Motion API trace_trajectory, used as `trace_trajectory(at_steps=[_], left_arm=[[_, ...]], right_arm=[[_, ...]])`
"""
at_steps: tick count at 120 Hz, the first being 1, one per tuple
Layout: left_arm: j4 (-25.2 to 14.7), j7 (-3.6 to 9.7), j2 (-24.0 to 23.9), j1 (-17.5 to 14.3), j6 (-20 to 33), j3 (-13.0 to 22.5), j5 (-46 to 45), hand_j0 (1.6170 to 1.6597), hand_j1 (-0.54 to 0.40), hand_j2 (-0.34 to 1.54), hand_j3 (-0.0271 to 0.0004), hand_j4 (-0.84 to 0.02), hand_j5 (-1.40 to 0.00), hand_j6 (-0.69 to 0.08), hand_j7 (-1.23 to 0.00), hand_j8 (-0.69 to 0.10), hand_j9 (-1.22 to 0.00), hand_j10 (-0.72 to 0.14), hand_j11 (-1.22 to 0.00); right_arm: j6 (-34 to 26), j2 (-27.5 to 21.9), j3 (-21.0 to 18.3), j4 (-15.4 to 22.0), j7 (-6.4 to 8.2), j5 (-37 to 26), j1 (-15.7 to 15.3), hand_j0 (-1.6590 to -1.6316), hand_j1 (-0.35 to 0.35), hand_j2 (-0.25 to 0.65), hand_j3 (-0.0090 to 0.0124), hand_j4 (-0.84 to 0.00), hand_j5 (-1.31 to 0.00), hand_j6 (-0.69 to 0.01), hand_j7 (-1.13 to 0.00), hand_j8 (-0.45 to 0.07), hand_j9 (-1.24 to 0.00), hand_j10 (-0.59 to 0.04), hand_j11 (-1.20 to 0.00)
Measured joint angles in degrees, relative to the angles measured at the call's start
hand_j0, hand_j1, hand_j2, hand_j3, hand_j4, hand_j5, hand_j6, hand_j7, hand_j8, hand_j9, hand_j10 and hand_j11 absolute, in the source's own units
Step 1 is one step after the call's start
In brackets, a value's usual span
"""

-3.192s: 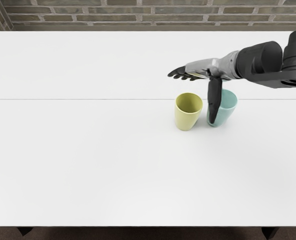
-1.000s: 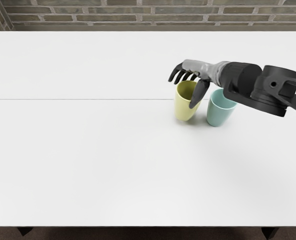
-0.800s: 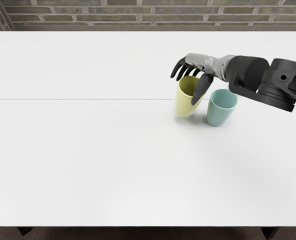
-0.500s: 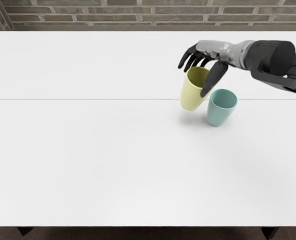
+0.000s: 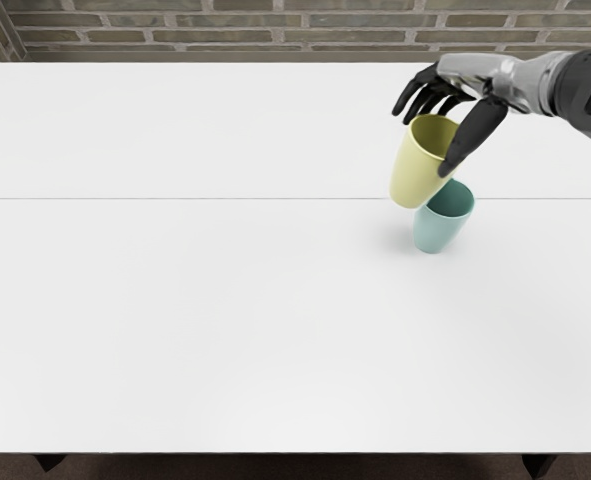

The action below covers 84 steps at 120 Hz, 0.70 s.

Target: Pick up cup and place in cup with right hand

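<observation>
Yellow cup [image 5: 413, 176] held in my half-curled right hand [image 5: 477, 72] — I had lifted it and swung it toward the teal cup [image 5: 437, 232], so centring probably came next.

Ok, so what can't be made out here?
All in the head view:
- teal cup: part of its rim, behind the yellow cup
- yellow cup: inner bottom, behind its near wall and the fingers
- right arm: upper part, cut off by the right edge
- left arm: outside the picture

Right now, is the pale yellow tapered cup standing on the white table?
No, the right hand holds it raised, its shadow below.
</observation>
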Motion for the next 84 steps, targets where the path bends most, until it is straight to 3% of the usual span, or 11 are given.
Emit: trace_trajectory(at_steps=[84], left_arm=[[0.0, 0.0, 0.0, 0.0, 0.0, 0.0, 0.0, 1.6581, 0.349, 0.0, 0.0, 0.0, 0.0, 0.0, 0.0, 0.0, 0.0, 0.0, 0.0]], right_arm=[[0.9, -5.3, -0.7, -1.0, 0.0, 1.1, -0.7, -1.6573, 0.111, 0.185, 0.0001, -0.459, -0.63, -0.482, -0.61, -0.336, -0.6, -0.34, -0.61]])
